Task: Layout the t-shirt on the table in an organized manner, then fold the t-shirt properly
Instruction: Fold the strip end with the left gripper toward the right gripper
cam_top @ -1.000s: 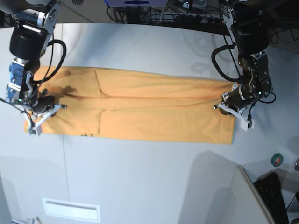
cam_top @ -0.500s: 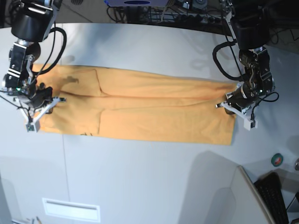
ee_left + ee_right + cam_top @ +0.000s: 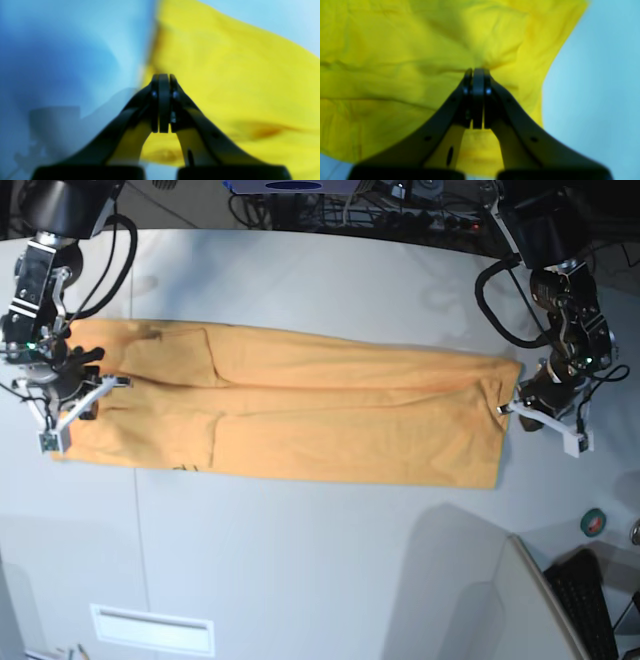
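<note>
The left pincer [image 3: 545, 418], at the right of the base view, has its jaws pressed fully together with nothing between them; the left wrist view shows the closed tips just inside the shirt's edge, over the fabric. The right pincer [image 3: 62, 410], at the far left of the base view, is likewise closed flat. In its wrist view the tips sit over the fabric where a few wrinkles gather, but I cannot tell whether any cloth is actually pinched.

Outward from both, the t-shirt [image 3: 300, 415] lies between them as a long orange-yellow band stretched across the middle of the bench [image 3: 320, 560], from left to right edge of the frame's centre. It looks already folded lengthwise: a crease runs along its middle and a sleeve or panel edge shows as a vertical line in the left third. It lies fairly flat with tidy long edges, though the right end is slightly bunched at the corner.

I would judge the spreading done and the long folds in place. What seems left is folding the band crosswise into a compact packet and squaring it.

No container takes part here. At the lower right of the base view sit a small roll of tape [image 3: 593, 522] and a dark keyboard [image 3: 590, 600], well apart from the shirt.
</note>
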{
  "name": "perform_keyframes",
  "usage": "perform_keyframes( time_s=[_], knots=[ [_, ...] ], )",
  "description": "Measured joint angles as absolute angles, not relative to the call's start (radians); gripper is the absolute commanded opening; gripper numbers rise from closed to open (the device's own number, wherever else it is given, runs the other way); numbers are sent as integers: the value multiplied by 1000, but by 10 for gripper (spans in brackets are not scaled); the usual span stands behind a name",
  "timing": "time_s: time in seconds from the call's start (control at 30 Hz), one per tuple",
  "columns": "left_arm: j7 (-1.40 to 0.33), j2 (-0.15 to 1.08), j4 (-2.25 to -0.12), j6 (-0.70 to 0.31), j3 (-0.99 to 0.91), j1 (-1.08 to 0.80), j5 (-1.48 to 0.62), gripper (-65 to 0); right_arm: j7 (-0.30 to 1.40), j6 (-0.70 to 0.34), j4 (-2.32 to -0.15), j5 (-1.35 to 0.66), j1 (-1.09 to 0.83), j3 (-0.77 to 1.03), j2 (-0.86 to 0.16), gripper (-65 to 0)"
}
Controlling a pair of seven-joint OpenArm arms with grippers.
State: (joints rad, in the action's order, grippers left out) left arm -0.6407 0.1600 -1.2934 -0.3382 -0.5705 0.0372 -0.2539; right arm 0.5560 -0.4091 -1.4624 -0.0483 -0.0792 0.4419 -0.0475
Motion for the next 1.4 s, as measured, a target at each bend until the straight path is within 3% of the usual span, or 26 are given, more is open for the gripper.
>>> perform_keyframes(
  time_s=[0.13, 0.17, 0.27, 0.3, 0.33, 0.4, 0.53, 0.93, 1.03, 1.13, 1.23, 1.27, 1.4],
  knots=[
    [-707, 203, -1299, -345, -564, 28, -250, -650, 558, -414, -1519, -54, -128, 433, -31, -650],
    [-706, 208, -1299, -345, -567, 30, -253, -617, 564, -416, -1518, -54, -131, 432, -32, -650],
    [-698, 216, -1298, -345, -569, 33, -260, -224, 557, -416, -1507, -51, -127, 433, -39, -650],
    [-700, 217, -1298, -345, -569, 32, -255, -130, 557, -416, -1505, -51, -125, 433, -38, -650],
    [-699, 217, -1295, -368, -568, 31, -255, -49, 558, -416, -1505, -52, -126, 432, -37, -650],
    [-695, 216, -1264, -447, -568, 40, -256, 0, 558, -416, -1504, -51, -126, 432, -33, -650],
    [-699, 205, -1087, -523, -563, 135, -252, -21, 561, -412, -1504, -48, -128, 374, -41, -650],
    [-656, 224, -860, -525, -566, 250, -264, -38, 557, -413, -1505, -52, -144, 314, -35, -650],
    [-638, 228, -830, -528, -567, 252, -268, -156, 558, -413, -1505, -51, -145, 318, -35, -650],
    [-644, 230, -823, -528, -567, 252, -266, -364, 557, -413, -1505, -51, -144, 318, -35, -650],
    [-661, 233, -816, -528, -567, 248, -266, -619, 557, -413, -1506, -51, -145, 319, -35, -650],
    [-662, 238, -812, -530, -566, 246, -273, -650, 557, -413, -1506, -51, -145, 319, -35, -650],
    [-636, 272, -793, -536, -567, 247, -268, -650, 557, -413, -1506, -51, -145, 319, -35, -650]
  ],
)
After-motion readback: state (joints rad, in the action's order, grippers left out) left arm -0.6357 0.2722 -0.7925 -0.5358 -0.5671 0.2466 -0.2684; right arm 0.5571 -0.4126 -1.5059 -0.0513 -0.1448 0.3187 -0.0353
